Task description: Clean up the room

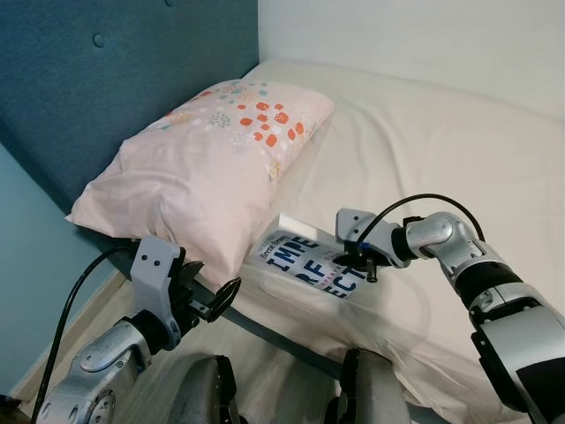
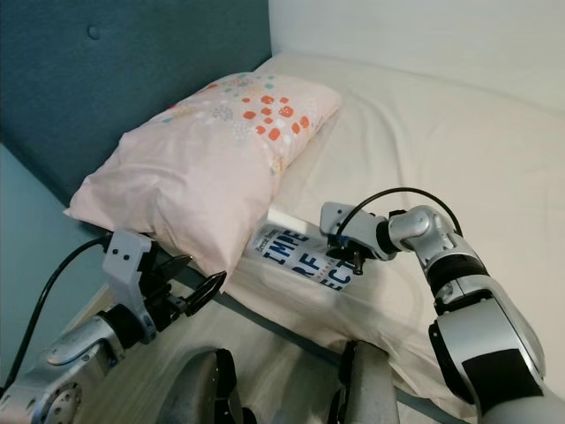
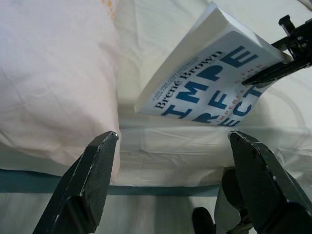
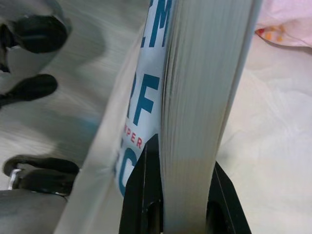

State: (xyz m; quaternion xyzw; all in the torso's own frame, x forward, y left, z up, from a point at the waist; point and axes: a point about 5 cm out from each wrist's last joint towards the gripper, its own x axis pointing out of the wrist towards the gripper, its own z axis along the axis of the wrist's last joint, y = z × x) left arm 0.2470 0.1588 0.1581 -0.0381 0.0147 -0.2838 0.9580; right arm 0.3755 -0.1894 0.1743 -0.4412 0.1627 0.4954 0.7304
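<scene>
Right gripper (image 1: 364,262) clamped on the page edge of a book (image 1: 311,262), lifting that side off the bed (image 1: 424,132) beside the pillow (image 1: 212,168), probably to clear it away; left gripper (image 1: 207,300) spread wide below, likely ready to help

Silver arms w/ black joint bands; black cable loops; left hand (image 1: 205,300), right hand (image 1: 365,262) black-fingered, mounts prob. grey.
</scene>
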